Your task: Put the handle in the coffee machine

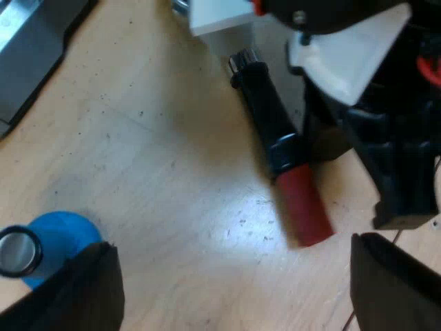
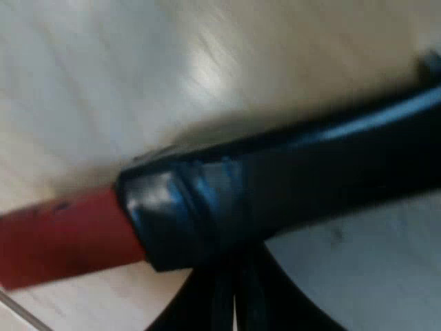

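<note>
**Handle lying loose on the wooden table**

Dark along its length with a red end, it lies on the bare surface. The right gripper hangs just beside the dark part; whether it grips anything I cannot tell. The left gripper hovers above the table, fingers spread wide, holding nothing. A blue tamper stands near one of those fingers.

Handle on table w/ blue tamper
</note>
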You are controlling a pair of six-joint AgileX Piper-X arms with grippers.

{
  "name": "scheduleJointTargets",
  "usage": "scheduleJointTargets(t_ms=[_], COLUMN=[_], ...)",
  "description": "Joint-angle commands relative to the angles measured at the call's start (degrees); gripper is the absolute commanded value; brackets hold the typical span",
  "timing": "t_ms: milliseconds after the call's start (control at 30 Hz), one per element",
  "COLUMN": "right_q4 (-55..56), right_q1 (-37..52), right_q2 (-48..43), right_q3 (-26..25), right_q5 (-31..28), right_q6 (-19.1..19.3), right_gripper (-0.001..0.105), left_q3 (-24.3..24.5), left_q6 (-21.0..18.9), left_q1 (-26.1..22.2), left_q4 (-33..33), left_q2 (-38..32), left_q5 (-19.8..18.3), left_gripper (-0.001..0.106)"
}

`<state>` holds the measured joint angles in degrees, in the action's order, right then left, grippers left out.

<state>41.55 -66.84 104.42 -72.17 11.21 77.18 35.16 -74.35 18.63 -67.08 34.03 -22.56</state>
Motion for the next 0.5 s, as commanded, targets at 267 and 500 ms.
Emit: scheduleJointTargets(t_ms=[267,500], right_q4=[-8.26,-5.84], right_q1=[-0.01,-0.22], right_q2=[0.82,-0.86], right_q3=[-1.20,-1.20], right_q5=[-1.93,-1.99], right_q6=[0.01,-0.01], right_gripper=[0.000,0.000], left_q3=[1.30,4.46], left_q6=[0.05,0.05], left_q1=[-2.16,-2.16], left_q4=[-3.36,-3.47], left_q2=[-4.19,-5.38], left_q5=[0.73,0.48], left_gripper=[0.070,0.070])
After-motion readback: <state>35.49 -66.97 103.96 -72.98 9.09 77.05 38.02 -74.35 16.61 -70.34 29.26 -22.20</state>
